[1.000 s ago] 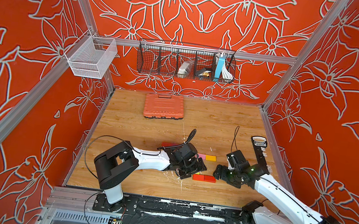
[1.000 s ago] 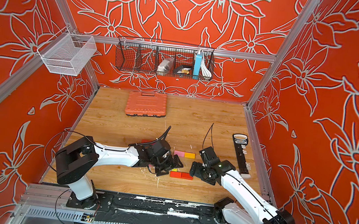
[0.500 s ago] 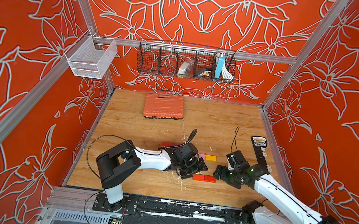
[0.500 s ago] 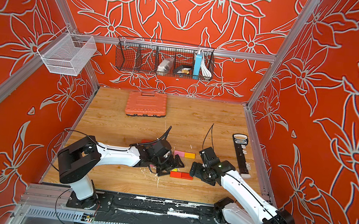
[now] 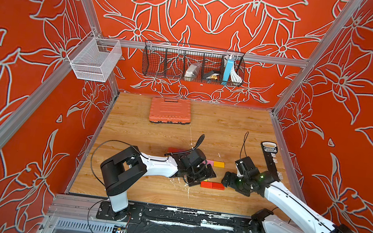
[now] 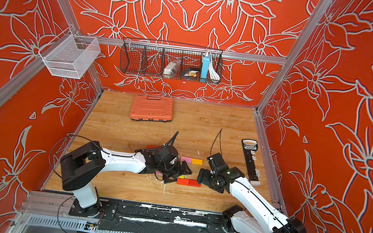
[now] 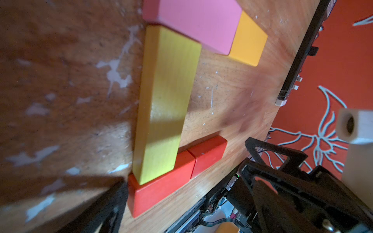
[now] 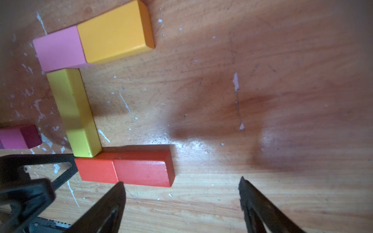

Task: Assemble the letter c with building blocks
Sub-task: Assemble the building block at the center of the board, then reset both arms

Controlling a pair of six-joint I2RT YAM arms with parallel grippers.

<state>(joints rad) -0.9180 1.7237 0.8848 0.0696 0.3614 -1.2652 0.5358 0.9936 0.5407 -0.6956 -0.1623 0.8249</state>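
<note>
Showed a cell walled in orange flower-patterned panels around a scratched wooden tabletop. Found the building blocks lying flat near the middle of the front edge, laid out as a letter C opening toward the right edge. Counted five pieces in it: a small pink rectangular block end to end with a small orange rectangular block as the far arm; a longer yellow rectangular block as the spine, one end against the pink one's side; a small red rectangular block and a second red block end to end as the near arm, meeting the spine's other end.

Saw a magenta block lying apart on the spine's outer side, partly cut off.

Made out the left gripper low over the spine in a top view, jaws spread wide and holding nothing, one black finger just beside the near arm's outer end.

Placed the right gripper low by the near arm's open end, jaws also wide apart and empty, one fingertip just beside the second red block's long side.

Noted a large ribbed orange plastic case near the back edge and a long flat black strip along the right edge, both well apart from the blocks.
</note>
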